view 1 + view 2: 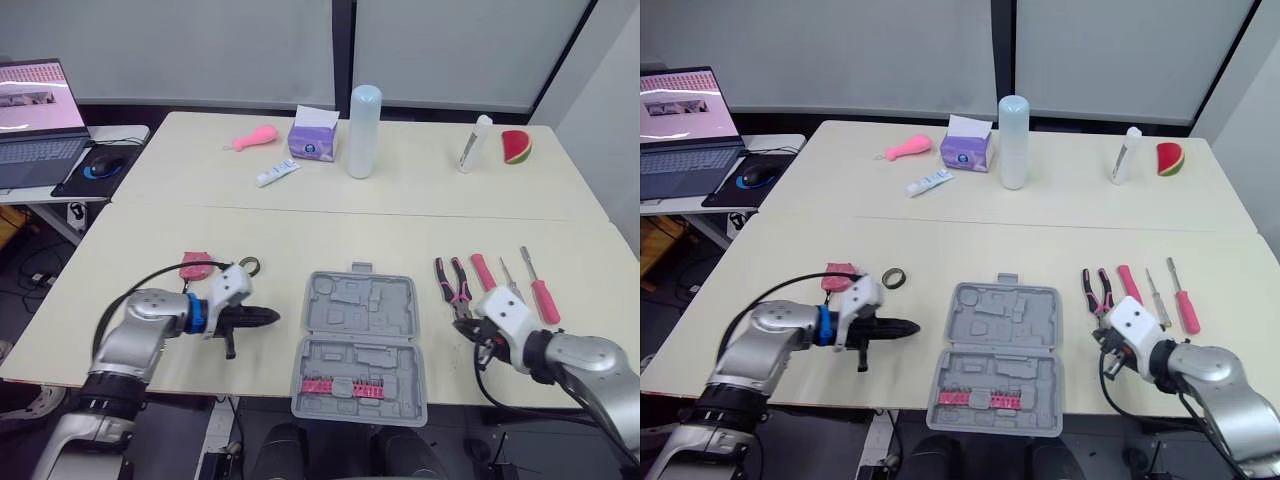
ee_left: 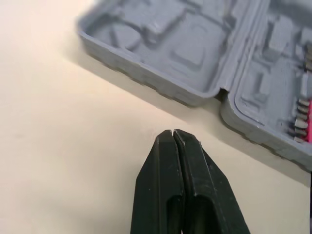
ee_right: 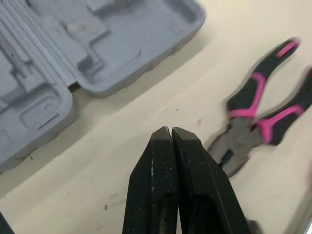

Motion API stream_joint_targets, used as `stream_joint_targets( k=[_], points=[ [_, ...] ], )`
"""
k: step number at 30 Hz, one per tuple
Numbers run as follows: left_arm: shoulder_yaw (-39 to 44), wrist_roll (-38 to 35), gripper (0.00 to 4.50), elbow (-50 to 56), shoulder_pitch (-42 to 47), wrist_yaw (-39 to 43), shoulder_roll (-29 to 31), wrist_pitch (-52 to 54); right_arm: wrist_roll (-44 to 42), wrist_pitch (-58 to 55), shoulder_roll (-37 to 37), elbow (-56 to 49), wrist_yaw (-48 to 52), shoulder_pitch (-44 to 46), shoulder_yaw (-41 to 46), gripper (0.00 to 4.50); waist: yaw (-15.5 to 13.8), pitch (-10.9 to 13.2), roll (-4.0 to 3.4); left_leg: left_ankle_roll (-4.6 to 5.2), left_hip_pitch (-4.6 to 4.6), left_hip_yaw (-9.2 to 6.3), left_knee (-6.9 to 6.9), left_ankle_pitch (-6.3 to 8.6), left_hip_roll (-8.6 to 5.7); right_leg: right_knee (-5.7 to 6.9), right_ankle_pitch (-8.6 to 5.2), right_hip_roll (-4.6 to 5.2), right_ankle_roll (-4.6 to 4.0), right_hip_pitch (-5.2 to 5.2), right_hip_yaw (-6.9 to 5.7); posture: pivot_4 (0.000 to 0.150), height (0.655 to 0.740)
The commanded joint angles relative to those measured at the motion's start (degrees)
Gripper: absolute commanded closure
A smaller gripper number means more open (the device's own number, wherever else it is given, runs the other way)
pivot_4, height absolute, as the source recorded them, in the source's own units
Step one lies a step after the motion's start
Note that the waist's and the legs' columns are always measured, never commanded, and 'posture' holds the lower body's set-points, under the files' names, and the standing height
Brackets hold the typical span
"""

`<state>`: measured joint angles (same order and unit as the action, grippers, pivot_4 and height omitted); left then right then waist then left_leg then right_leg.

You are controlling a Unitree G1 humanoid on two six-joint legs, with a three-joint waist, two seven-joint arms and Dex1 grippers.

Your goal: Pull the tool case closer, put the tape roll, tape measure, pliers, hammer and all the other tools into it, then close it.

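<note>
Both sets of fingers (image 2: pixel 161 175) pressed together, empty: left gripper (image 1: pixel 272 317) and right gripper (image 3: pixel 170 130) flank the open tool case (image 1: pixel 358 345); pliers (image 1: pixel 452 285) right of it, tape roll (image 1: pixel 249 266) left, seemingly nothing packed yet.

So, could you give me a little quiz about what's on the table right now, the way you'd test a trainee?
1. True or false: the tool case lies open on the table.
2. Where are the pliers?
A. on the table, to the robot's right of the case
B. inside the case
C. on the table, to the robot's left of the case
3. Fill in: the left hand and the right hand each have their fingers ___, with nothing held.

Key: 1 true; 2 A; 3 shut.
</note>
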<state>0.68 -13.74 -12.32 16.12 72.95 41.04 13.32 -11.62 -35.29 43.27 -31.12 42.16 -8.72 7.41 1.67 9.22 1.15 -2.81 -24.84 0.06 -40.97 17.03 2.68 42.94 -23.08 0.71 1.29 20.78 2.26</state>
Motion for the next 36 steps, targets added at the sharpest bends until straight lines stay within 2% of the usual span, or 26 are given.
stream_joint_targets(
  k=[1,5,8,12,14,20,21,28,31,36],
  points=[
    [9.4,-4.4,4.50,1.0,-3.9,-3.0,2.2,-2.3,-3.3,6.1,-0.5,-3.8,1.8,-4.1,9.9,4.49,0.0,0.0,0.00,0.00,0.00,0.00,0.00,0.00,0.00,-0.02,0.00,0.00,0.00,-0.01,-0.01,0.150,0.6921],
    [17.8,-6.7,4.50,-0.2,-10.3,-8.2,3.5,-0.1,-5.5,9.5,-0.9,-3.7,3.4,-9.5,19.5,4.49,0.1,0.0,-0.01,0.03,0.07,0.00,0.03,0.02,0.02,-0.02,0.00,0.00,0.00,-0.05,-0.01,0.150,0.6921],
    [23.8,-7.9,3.94,-1.9,-15.1,-12.0,3.1,-0.1,-6.7,10.9,-2.3,-3.2,4.0,-14.0,26.1,4.50,0.1,0.0,0.00,0.04,0.10,-0.02,0.04,0.03,0.01,-0.04,0.00,0.00,0.00,-0.11,-0.02,0.150,0.6921],
    [29.2,-9.4,2.67,-3.6,-19.9,-16.8,2.0,0.4,-7.3,12.6,-5.4,-1.0,3.6,-19.6,32.5,4.50,0.0,0.0,0.01,0.05,0.14,-0.10,0.06,0.03,0.01,-0.10,0.00,0.00,0.00,-0.22,-0.08,0.150,0.6921],
    [30.0,-9.2,2.04,-3.2,-22.5,-17.5,1.7,-0.9,-7.4,13.6,-6.9,0.2,3.4,-21.5,34.1,4.00,0.0,0.0,0.00,0.05,0.23,-0.08,0.07,0.04,-0.01,-0.17,0.00,0.01,0.01,-0.33,-0.05,0.150,0.6921],
    [30.4,-9.9,0.11,-3.4,-25.0,-18.4,1.7,-1.4,-7.0,16.6,-7.4,1.0,5.7,-25.3,33.0,2.89,0.1,0.0,0.00,0.05,0.79,-0.01,0.23,0.05,0.00,-0.36,-0.02,0.00,0.01,-0.84,-0.01,0.150,0.6921],
    [30.4,-10.0,0.00,-3.4,-25.2,-18.4,1.8,-1.4,-7.1,16.5,-7.3,0.9,5.8,-25.6,32.7,2.74,0.1,0.0,0.01,0.05,0.84,0.01,0.25,0.05,0.00,-0.38,-0.02,0.00,0.01,-0.90,0.01,0.150,0.6921],
    [30.7,-10.5,0.00,-2.5,-26.1,-18.8,1.7,-1.7,-6.8,16.5,-6.6,1.9,6.9,-27.3,31.8,1.11,0.1,0.0,0.00,0.05,0.97,-0.04,0.30,0.06,0.01,-0.66,-0.02,0.00,0.01,-1.18,-0.03,0.150,0.6921],
    [31.3,-11.0,0.00,-1.6,-27.3,-19.3,1.5,-1.6,-6.4,17.5,-7.2,2.8,6.4,-27.2,31.6,0.11,0.1,0.0,0.01,0.05,0.97,-0.05,0.30,0.07,0.01,-0.76,-0.02,0.00,0.01,-1.23,-0.04,0.150,0.6921],
    [31.4,-11.6,0.00,0.9,-29.0,-20.1,1.8,-1.6,-5.7,21.1,-7.4,4.1,6.2,-25.9,30.8,0.02,0.1,0.0,0.01,0.08,0.97,-0.04,0.33,0.09,0.01,-0.85,-0.02,0.00,0.01,-1.26,-0.03,0.150,0.6921]
  ],
)
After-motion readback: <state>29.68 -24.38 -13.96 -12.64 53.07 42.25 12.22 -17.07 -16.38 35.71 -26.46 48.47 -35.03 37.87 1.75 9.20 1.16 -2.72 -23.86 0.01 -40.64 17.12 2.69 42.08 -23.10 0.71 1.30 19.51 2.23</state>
